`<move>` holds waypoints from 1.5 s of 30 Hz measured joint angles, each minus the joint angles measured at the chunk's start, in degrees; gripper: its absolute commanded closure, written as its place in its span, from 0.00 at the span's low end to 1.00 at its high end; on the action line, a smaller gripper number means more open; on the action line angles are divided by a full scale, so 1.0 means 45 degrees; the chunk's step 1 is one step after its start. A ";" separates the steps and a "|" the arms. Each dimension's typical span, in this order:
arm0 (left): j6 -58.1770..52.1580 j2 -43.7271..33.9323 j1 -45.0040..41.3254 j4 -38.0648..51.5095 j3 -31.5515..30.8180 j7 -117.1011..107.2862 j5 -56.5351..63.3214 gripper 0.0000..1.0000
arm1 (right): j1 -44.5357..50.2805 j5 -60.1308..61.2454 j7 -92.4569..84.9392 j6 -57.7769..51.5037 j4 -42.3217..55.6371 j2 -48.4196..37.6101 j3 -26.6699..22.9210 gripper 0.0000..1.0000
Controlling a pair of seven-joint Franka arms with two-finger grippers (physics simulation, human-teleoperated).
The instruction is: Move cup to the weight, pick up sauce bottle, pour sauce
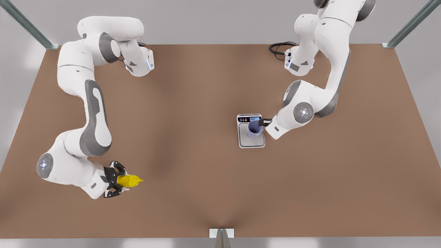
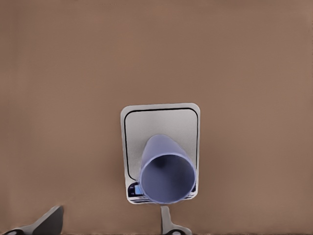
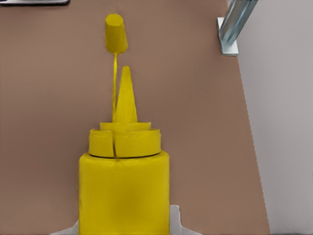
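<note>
Smooth lavender cup on steel-plated scale | left pincer spread wide beside it | right pincer clamps glossy yellow sauce bottle over brown worktop

cup on weight, sauce bottle well apart toward front view's left
</note>
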 measured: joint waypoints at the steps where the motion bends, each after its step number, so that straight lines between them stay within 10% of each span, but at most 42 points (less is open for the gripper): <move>1: -0.1642 -0.0071 0.1070 0.1359 0.0704 0.0440 -0.0187 0.00 | 0.0321 -0.0353 0.0332 0.0150 -0.0018 -0.0007 -0.0003 0.49; 9: -0.4643 -0.3042 0.1881 0.3031 0.1955 0.2575 0.1448 0.00 | 0.3159 -0.0514 0.3795 0.0335 -0.0019 -0.0280 0.0090 0.47; 32: -0.5718 -0.2625 0.1823 0.2924 0.1938 0.2591 0.2492 0.00 | 0.9692 -0.3931 1.1436 -0.0725 -0.0117 -0.1981 0.0037 0.48; 45: -0.5757 -0.2430 0.1810 0.2924 0.1938 0.2591 0.2487 0.00 | 0.9882 -0.5399 1.2897 -0.0589 -0.0840 -0.1793 0.0035 0.48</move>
